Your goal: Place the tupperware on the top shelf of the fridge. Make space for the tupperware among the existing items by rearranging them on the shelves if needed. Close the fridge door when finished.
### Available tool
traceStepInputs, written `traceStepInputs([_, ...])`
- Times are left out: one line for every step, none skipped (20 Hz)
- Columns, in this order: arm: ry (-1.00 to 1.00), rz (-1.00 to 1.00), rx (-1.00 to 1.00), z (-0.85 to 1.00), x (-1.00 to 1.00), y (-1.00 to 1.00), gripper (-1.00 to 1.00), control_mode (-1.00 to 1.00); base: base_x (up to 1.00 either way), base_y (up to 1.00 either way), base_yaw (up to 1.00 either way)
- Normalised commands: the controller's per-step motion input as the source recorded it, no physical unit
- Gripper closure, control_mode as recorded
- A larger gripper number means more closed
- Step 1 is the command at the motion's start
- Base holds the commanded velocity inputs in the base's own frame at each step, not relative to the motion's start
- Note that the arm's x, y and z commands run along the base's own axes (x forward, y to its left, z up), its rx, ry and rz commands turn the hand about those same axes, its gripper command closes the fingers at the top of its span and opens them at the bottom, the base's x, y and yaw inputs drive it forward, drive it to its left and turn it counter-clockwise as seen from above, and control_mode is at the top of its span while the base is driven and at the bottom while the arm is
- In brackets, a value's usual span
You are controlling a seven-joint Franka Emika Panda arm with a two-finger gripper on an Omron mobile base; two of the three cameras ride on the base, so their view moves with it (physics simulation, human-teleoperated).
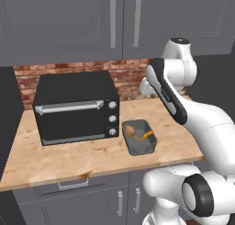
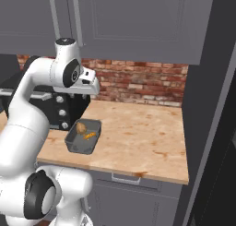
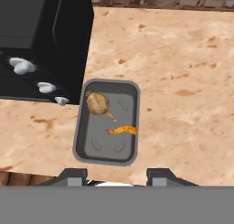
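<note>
Left base view: you see the grey tupperware [image 1: 139,137] sitting on the wooden counter [image 1: 69,157], just beside the lower right corner of the black toaster oven [image 1: 76,107]. A brown round food piece [image 1: 131,129] and an orange strip [image 1: 148,135] lie inside it.
Arm, left base view: the white arm [image 1: 183,104] rises over the counter's right end, behind the tupperware.
Right base view: you find the tupperware [image 2: 83,136] near the counter's front left, with the oven [image 2: 64,107] behind it and the brick wall [image 2: 138,84] further back.
Hand view: you look down on the tupperware [image 3: 108,122]; the oven's three knobs [image 3: 43,87] are at its left.
Gripper, hand view: its fingers [image 3: 73,176] stand apart above the counter, grasping nothing, the gripper [image 3: 116,178] clear of the tupperware.
</note>
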Motion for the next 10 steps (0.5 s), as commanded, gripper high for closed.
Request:
traceStepInputs([-0.1,-0.04,0.07,-0.04,0.05,0.0,-1.0,-1.0,0.0,0.0,0.0])
traceStepInputs([-0.07,-0.07,0.05,-0.11,0.01,0.0,-1.0,-1.0,0.0,0.0,0.0])
traceStepInputs([-0.07,-0.07,0.06,-0.16,0.0,0.0,-1.0,-1.0,0.0,0.0,0.0])
traceStepInputs([-0.08,-0.07,0.05,-0.16,0.0,0.0,-1.0,-1.0,0.0,0.0,0.0])
traceStepInputs([-0.09,-0.07,0.05,-0.16,0.0,0.0,-1.0,-1.0,0.0,0.0,0.0])
traceStepInputs([-0.07,-0.07,0.05,-0.17,0.01,0.0,-1.0,-1.0,0.0,0.0,0.0])
traceStepInputs([-0.04,-0.07,0.04,-0.19,0.04,0.0,-1.0,-1.0,0.0,0.0,0.0])
traceStepInputs([-0.02,-0.06,0.03,-0.19,0.06,0.0,-1.0,-1.0,0.0,0.0,0.0])
traceStepInputs([0.0,-0.05,0.03,-0.19,0.11,0.0,-1.0,-1.0,0.0,0.0,0.0])
traceStepInputs([0.0,-0.05,0.02,-0.24,0.19,0.0,-1.0,-1.0,0.0,0.0,0.0])
